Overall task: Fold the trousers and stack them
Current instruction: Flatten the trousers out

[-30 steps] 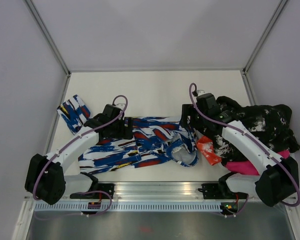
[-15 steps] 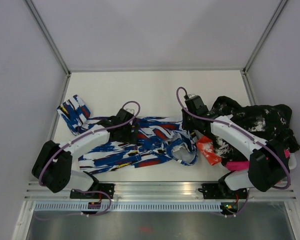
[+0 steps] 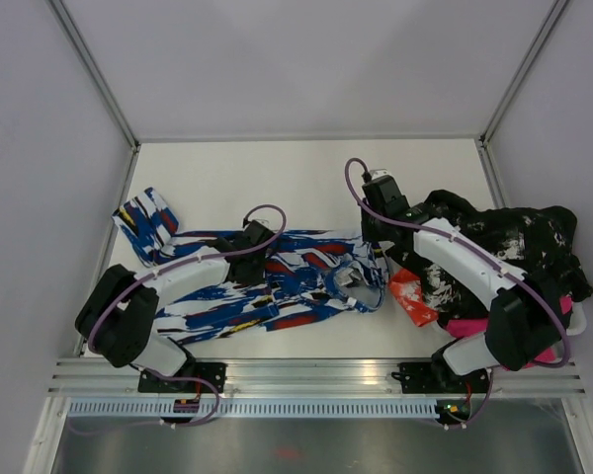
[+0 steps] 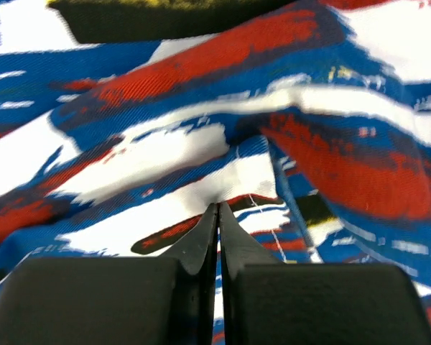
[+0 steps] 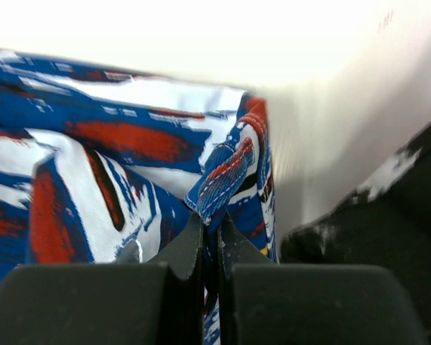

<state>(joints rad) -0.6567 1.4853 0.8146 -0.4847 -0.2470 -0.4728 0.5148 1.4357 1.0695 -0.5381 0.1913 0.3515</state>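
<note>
The trousers (image 3: 287, 286) lie spread across the table, royal blue with white, red, black and yellow splashes, one leg end turned up at the far left (image 3: 146, 222). My left gripper (image 3: 257, 259) sits low on the middle of the legs. In the left wrist view it (image 4: 218, 208) is shut, with the patterned cloth (image 4: 165, 151) beneath its tips. My right gripper (image 3: 370, 251) is at the waist end. In the right wrist view it (image 5: 210, 219) is shut on a stitched blue edge of the trousers (image 5: 226, 176).
A heap of black garments with white flecks (image 3: 514, 247) fills the right side, close beside the right arm, and shows in the right wrist view (image 5: 395, 223). An orange-red piece (image 3: 412, 296) and a pink one (image 3: 474, 328) lie at its near edge. Walls enclose the table.
Both grippers have gone from open to shut, the right one on the trousers. The left arm has reached further right along the legs. The right gripper has shifted a little to the far side, bunching the waist.
</note>
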